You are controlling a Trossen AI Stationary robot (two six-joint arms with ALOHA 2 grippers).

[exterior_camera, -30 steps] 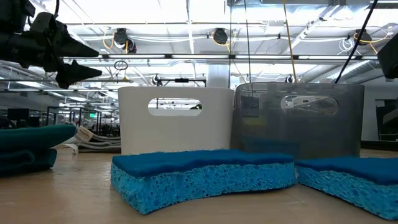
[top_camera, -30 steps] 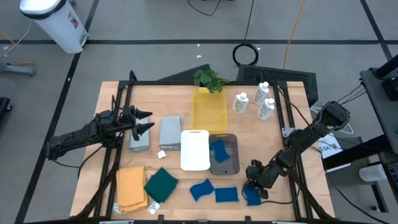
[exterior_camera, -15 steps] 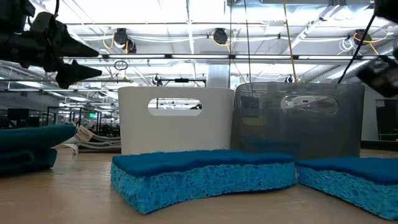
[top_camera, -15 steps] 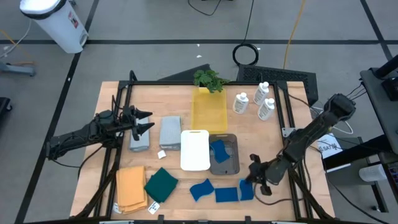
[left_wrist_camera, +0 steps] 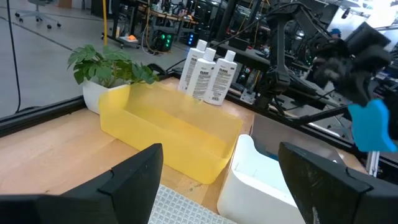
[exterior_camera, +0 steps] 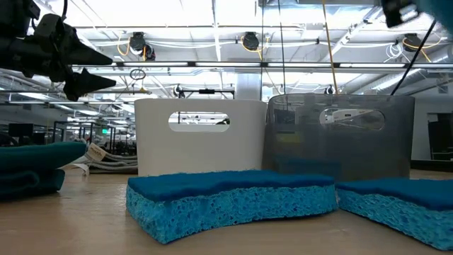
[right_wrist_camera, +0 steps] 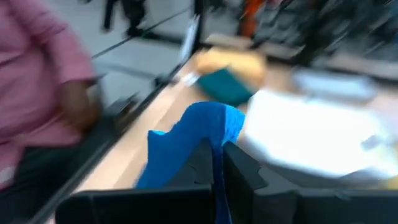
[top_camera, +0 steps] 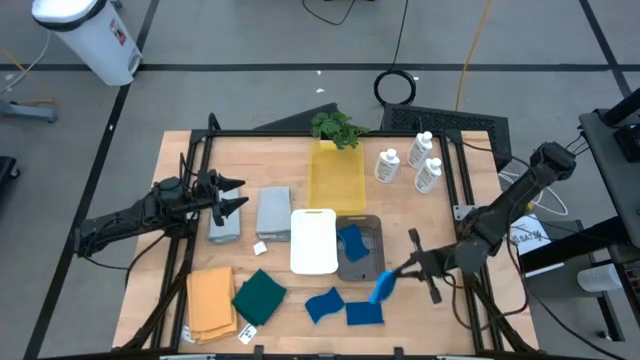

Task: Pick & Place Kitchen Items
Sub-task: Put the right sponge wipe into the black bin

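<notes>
High view: the right gripper [top_camera: 392, 275] was clamped on a blue sponge [top_camera: 381, 287], lifted just beside the grey bin [top_camera: 372, 262], which already held another sponge [top_camera: 352, 242]. Two more sponges [top_camera: 345, 308] lay on the table [top_camera: 420, 215] near its front edge. The left gripper [top_camera: 236, 196] hung with its fingers apart above the grey cloth [top_camera: 274, 213]. The orange-tan cloth [top_camera: 210, 303] and dark green cloth [top_camera: 259, 296] sat at the front left, three white bottles [top_camera: 409, 160] at the back right beside the yellow bin [top_camera: 335, 177], with the white bin [top_camera: 314, 240] touching the grey one.

Low view: two sponges [exterior_camera: 230, 198] lay in front of the white bin [exterior_camera: 201, 136] and grey bin [exterior_camera: 340, 134]; the left gripper [exterior_camera: 88, 65] hung apart at upper left.

Left wrist view: its spread fingers [left_wrist_camera: 134, 180] framed the yellow bin [left_wrist_camera: 171, 127], the plant [left_wrist_camera: 106, 65], the bottles [left_wrist_camera: 208, 70] and, farther off, the held sponge [left_wrist_camera: 373, 124].

Right wrist view: the sponge [right_wrist_camera: 186, 143] was pinched between closed fingers [right_wrist_camera: 239, 174]; a person's pink sleeve [right_wrist_camera: 34, 81] showed beyond the table.
</notes>
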